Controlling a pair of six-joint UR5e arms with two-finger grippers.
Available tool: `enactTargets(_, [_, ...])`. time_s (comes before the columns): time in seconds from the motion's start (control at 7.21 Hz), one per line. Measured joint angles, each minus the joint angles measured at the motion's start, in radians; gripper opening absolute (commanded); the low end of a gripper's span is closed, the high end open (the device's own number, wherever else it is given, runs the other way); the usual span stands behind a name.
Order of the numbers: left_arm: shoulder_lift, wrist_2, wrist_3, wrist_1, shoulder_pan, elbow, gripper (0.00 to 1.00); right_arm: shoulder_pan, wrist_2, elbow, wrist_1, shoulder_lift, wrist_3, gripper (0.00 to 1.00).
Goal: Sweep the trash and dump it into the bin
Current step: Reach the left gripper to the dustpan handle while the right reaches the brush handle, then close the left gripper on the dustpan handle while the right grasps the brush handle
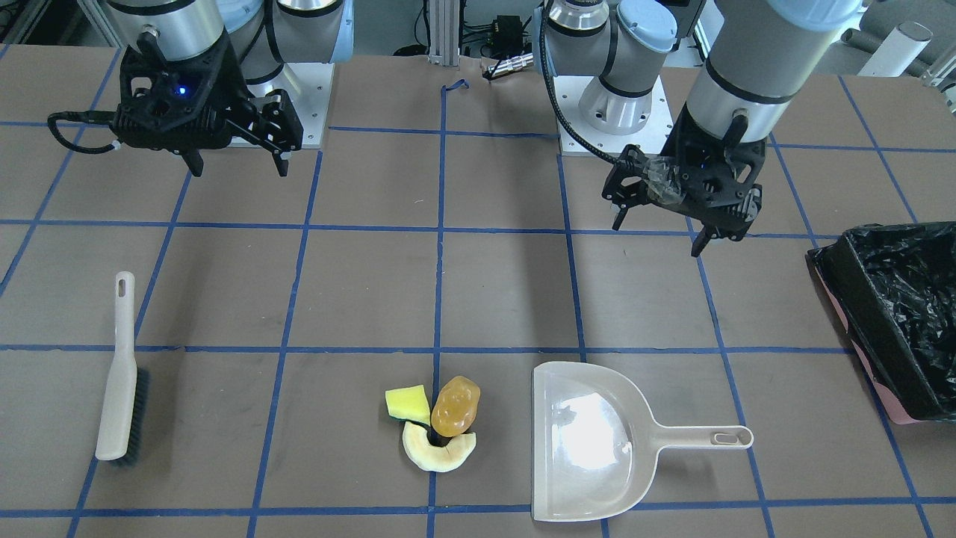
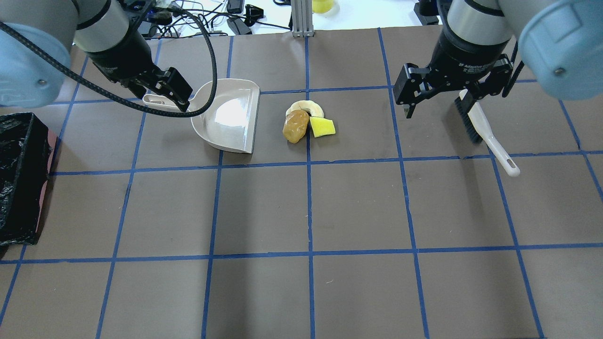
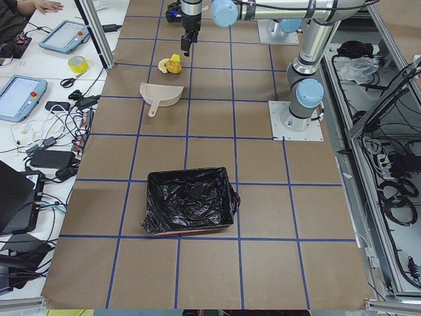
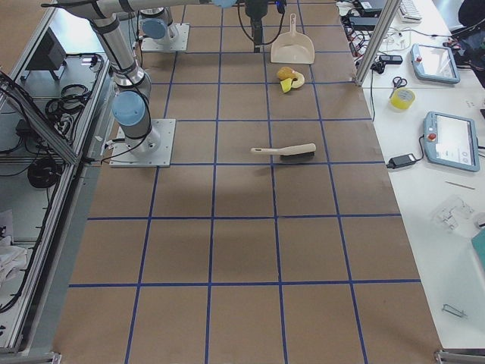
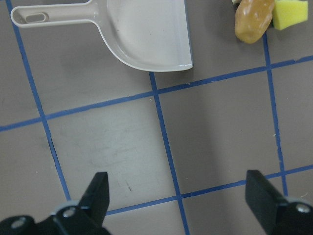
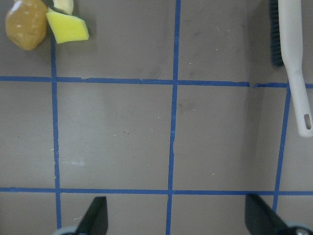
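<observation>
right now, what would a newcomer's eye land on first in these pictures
Probably the bright cluster in the middle: a yellow sponge, an amber lump and a pale crescent slice, bunched together. A dustpan lies beside them on the robot's left, a brush farther off on its right, and a black-lined bin at the far left end. The left gripper and right gripper hang open above, empty.

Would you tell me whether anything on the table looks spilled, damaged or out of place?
Nothing stands out: the trash lies in one small cluster beside the empty dustpan, the brush lies flat, the bin stands upright.
</observation>
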Motion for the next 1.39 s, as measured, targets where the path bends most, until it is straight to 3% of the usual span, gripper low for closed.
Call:
enactTargets(0.55, [-0.143,0.037,0.623,0.136,0.095,0.004,0.99,-0.225,-0.079,0.048,-0.078,0.071,-0.263,1.00])
enactTargets(1.11, [-0.316,0.089,1.153,0.219,0.128,0.110,0.98,-0.408,-0.084,0.179,-0.318,0.207,-0.620,1.00])
enactTargets(1.39, [-0.412,0.092,1.280,0.236,0.129,0.175,0.99,-0.456,-0.065,0.269,-0.433,0.232,-0.699,1.00])
